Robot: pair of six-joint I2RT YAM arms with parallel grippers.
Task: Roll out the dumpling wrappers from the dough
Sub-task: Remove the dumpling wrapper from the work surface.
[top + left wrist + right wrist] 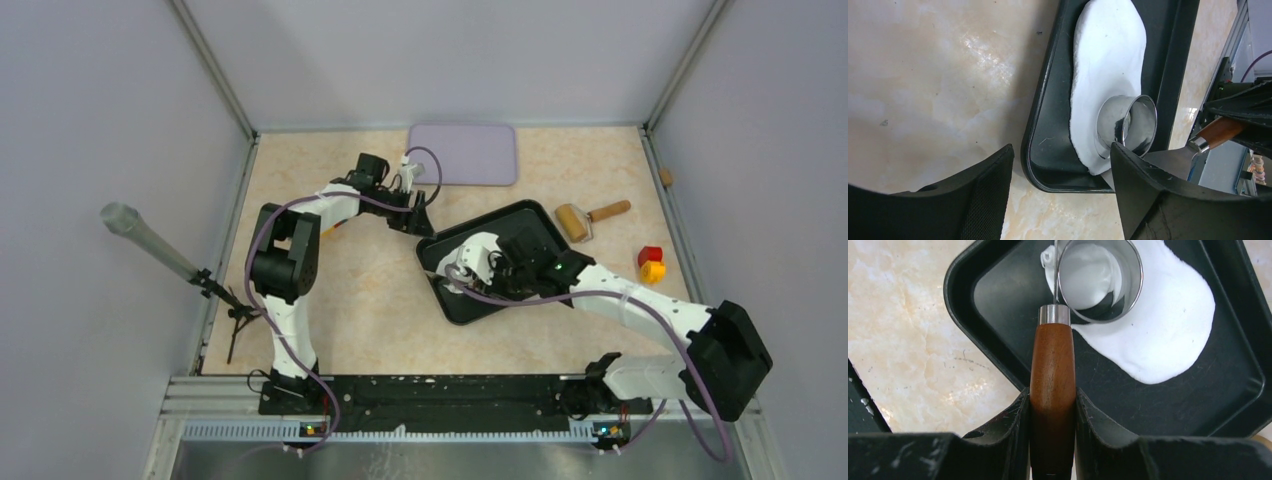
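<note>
The dough (1168,325) lies as a flattened, irregular white sheet inside a black tray (998,300), toward one end of it. A shiny metal ring cutter (1098,280) stands on the dough near its edge, with white dough showing inside the ring. A wooden-handled tool (1053,350) with a metal collar and a thin blade reaches up to the ring's side; whether the blade touches the ring cannot be told. The right hand (1052,400) is closed tightly around the wooden handle, one finger on each side. The left hand (1060,155) hangs above the tray's near corner and the marbled table (923,75) beside it, its two black fingers spread apart with nothing between them. Farther out on the table, beyond the tray, are a lilac mat (462,153), a wooden rolling pin (585,218), and a small red and yellow object (651,264).
</note>
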